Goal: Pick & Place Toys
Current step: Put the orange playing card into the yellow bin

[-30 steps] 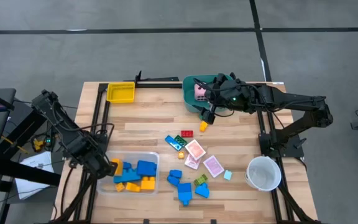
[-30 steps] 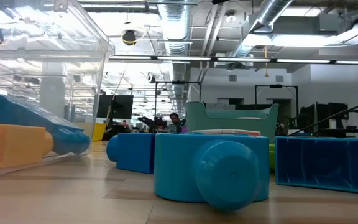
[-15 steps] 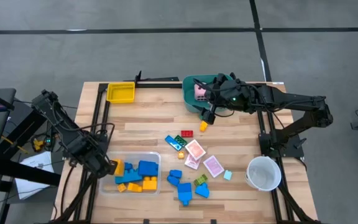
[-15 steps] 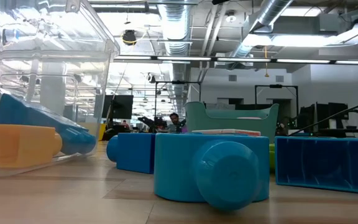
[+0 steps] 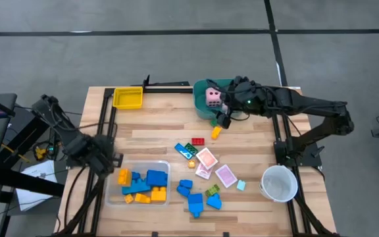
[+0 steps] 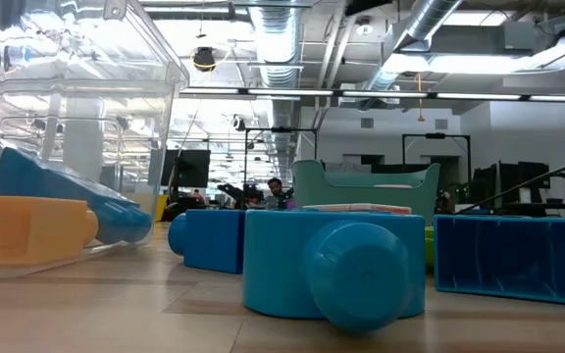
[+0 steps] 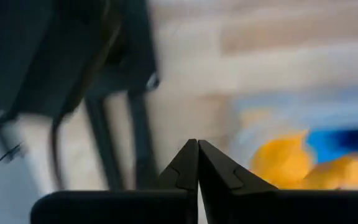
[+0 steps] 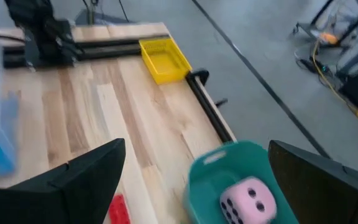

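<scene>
A: What is changing over the table?

B: The right gripper (image 5: 224,116), jaws spread wide and empty, is pulling back from the teal tub (image 5: 201,105) at twelve o'clock, uncovering the pink die (image 5: 212,97) resting inside (a drop looks done).

A: And the left?

B: The left gripper (image 5: 114,160), jaws pressed together holding nothing, is backing away from the clear tray (image 5: 164,172) toward twelve o'clock. Loose blocks (image 5: 194,197) and cards (image 5: 206,158) are still waiting mid-table.
</scene>
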Action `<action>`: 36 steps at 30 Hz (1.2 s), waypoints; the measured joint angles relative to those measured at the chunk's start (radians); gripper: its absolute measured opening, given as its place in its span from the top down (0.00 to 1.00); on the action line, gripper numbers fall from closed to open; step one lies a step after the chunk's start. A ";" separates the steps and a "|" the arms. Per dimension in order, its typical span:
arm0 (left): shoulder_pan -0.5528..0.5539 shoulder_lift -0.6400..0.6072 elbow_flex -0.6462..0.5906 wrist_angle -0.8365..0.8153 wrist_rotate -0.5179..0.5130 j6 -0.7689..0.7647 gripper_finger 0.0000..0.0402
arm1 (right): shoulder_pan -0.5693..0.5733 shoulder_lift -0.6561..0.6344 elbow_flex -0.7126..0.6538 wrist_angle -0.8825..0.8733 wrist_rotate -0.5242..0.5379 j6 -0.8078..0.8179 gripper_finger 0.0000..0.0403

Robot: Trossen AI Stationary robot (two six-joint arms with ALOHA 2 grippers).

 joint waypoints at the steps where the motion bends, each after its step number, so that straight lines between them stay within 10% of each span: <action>1: 0.015 -0.015 0.000 -0.004 -0.034 0.009 1.00 | -0.005 -0.003 0.000 -0.005 0.000 0.006 0.04; 16: 0.363 -0.154 0.000 0.370 -0.451 0.535 1.00 | -0.060 -0.056 0.000 -0.200 0.000 0.110 0.04; 26: 0.611 -0.066 0.001 1.123 -0.353 1.309 1.00 | -0.059 -0.065 -0.040 -0.354 -0.037 0.295 0.04; 36: 0.682 0.020 0.001 1.403 -0.241 1.435 1.00 | -0.027 -0.047 -0.269 -0.284 -0.240 0.589 0.04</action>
